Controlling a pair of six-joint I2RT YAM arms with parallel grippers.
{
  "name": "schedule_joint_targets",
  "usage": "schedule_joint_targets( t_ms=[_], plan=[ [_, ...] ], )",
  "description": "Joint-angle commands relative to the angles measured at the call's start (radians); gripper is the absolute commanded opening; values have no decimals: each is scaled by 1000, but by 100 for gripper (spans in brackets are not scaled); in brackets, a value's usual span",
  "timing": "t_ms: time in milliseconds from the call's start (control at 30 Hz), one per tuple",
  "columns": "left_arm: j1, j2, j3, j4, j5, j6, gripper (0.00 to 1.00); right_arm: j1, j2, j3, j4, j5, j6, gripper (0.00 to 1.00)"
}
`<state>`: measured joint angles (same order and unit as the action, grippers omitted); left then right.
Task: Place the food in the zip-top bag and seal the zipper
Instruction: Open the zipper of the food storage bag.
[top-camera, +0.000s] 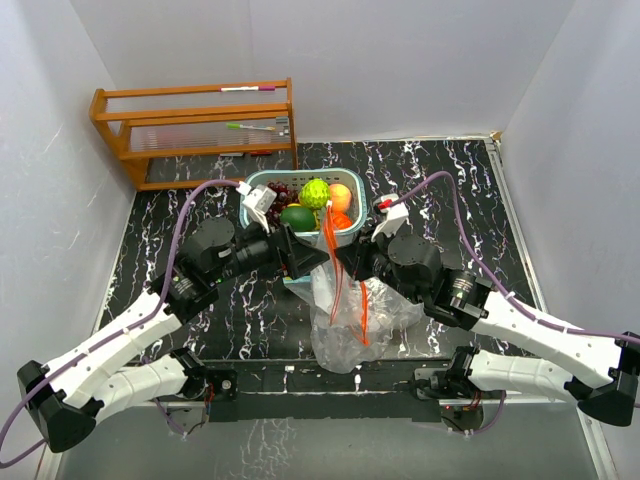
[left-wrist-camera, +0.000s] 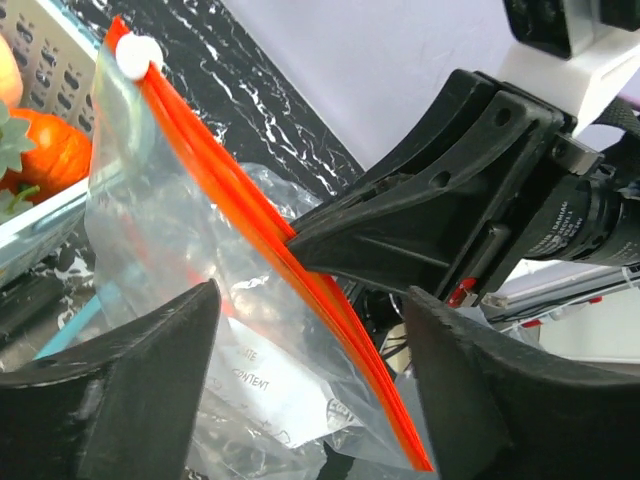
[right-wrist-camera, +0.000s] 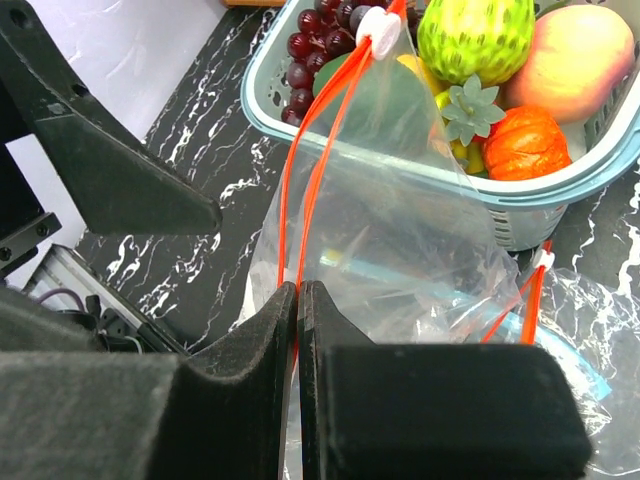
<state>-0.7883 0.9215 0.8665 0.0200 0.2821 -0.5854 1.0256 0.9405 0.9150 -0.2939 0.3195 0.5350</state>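
Note:
The clear zip-top bag (top-camera: 352, 318) with an orange zipper (right-wrist-camera: 322, 120) hangs between both grippers in front of the basket. My right gripper (right-wrist-camera: 300, 290) is shut on the zipper edge, and the white slider (right-wrist-camera: 378, 30) sits at the strip's far end. My left gripper (left-wrist-camera: 312, 300) is open, its fingers (left-wrist-camera: 150, 360) either side of the bag's zipper without touching it. The food lies in the teal basket (top-camera: 258, 183): purple grapes (right-wrist-camera: 315, 40), a bumpy lime-green fruit (right-wrist-camera: 475, 35), a peach (right-wrist-camera: 580, 55), a small orange (right-wrist-camera: 525, 140) pumpkin and a dark green avocado (top-camera: 297, 216).
A wooden rack (top-camera: 195, 130) holding pens stands at the back left. A second orange zipper strip (right-wrist-camera: 535, 300) with a white slider lies on crumpled plastic right of the held bag. White walls close in the black marble table (top-camera: 200, 300) on three sides.

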Motion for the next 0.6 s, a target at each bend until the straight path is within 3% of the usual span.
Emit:
schedule_joint_targets(
  t_ms=[0,133,200,567],
  plan=[
    [2,7,47,86,34,-95,60,0,-26,13,101,-4,-12,8],
    [1,46,55,95,78,-119,34,-1,-40,1,133,-18,-10,8],
    [1,52,41,94,77,-125,26,0,-42,-3,157,-46,-11,8],
    [1,34,27,64,54,-134,17,0,-24,-18,209,-86,-12,8]
  ],
)
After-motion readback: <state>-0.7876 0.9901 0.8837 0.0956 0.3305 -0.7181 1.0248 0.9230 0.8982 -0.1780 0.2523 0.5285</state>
